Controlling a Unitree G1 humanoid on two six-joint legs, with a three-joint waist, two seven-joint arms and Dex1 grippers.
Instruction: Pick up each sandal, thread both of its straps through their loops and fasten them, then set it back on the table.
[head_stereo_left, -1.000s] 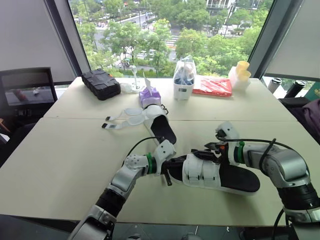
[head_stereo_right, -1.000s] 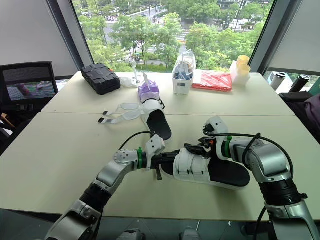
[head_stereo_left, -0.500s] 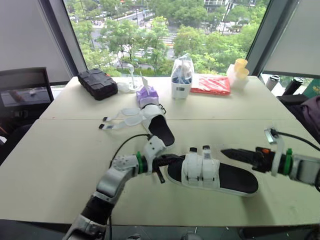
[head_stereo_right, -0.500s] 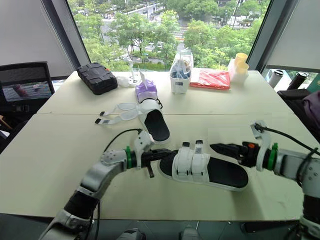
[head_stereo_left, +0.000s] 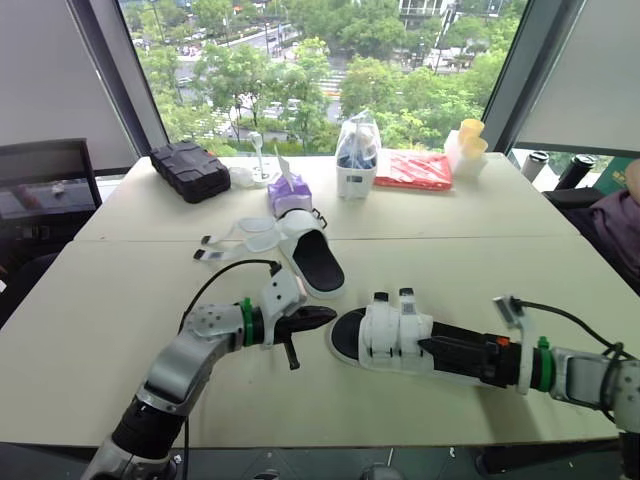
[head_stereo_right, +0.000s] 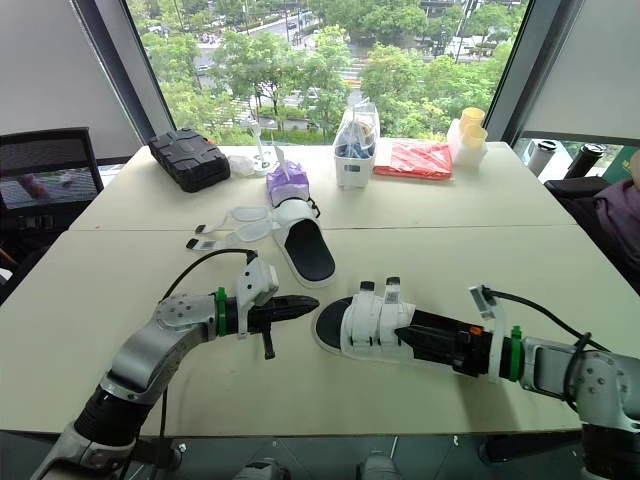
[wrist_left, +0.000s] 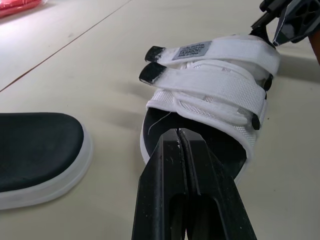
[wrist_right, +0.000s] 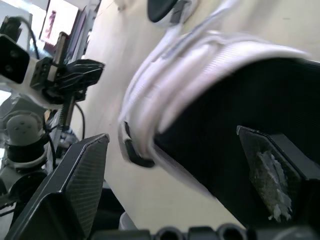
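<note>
The near sandal (head_stereo_left: 400, 340) lies flat on the table, low in the head view at about 5 o'clock, with its toe pointing to 9 o'clock. It has a white sole and a black footbed. Both white straps are closed across it, their black-tipped ends (head_stereo_left: 390, 297) sticking up on the 12 o'clock side.

The left gripper (head_stereo_left: 328, 314) is pressed closed on nothing, just beside the toe. The right gripper (head_stereo_left: 428, 346) reaches in from 3 o'clock over the footbed, its fingers spread wide.

At 11 o'clock from the near one lies the second sandal (head_stereo_left: 308, 258), its loose straps (head_stereo_left: 235, 238) splayed toward 9 o'clock.

The cream table (head_stereo_left: 110, 300) carries along its far edge:
- a black case (head_stereo_left: 188, 170)
- a purple tissue box (head_stereo_left: 290, 195)
- a clear bag (head_stereo_left: 355, 160)
- a red packet (head_stereo_left: 418, 170)
- yellow cups (head_stereo_left: 466, 150)

Beyond these, a window (head_stereo_left: 300, 60) looks onto trees.
</note>
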